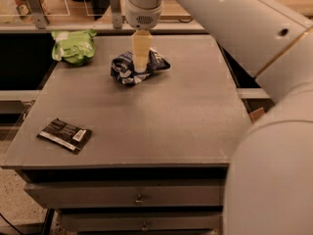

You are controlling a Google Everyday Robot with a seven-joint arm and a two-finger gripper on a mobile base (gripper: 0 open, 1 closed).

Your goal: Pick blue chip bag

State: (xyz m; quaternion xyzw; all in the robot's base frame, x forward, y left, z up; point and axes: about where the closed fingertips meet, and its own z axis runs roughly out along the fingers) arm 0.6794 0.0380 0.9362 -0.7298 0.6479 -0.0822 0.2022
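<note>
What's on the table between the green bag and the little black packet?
Nothing: the camera view shows only bare table between the green bag and the black packet. The pincer hangs right at the blue chip bag.

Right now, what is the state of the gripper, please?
Gripper: state cannot be told; it is directly over the blue bag.
</note>
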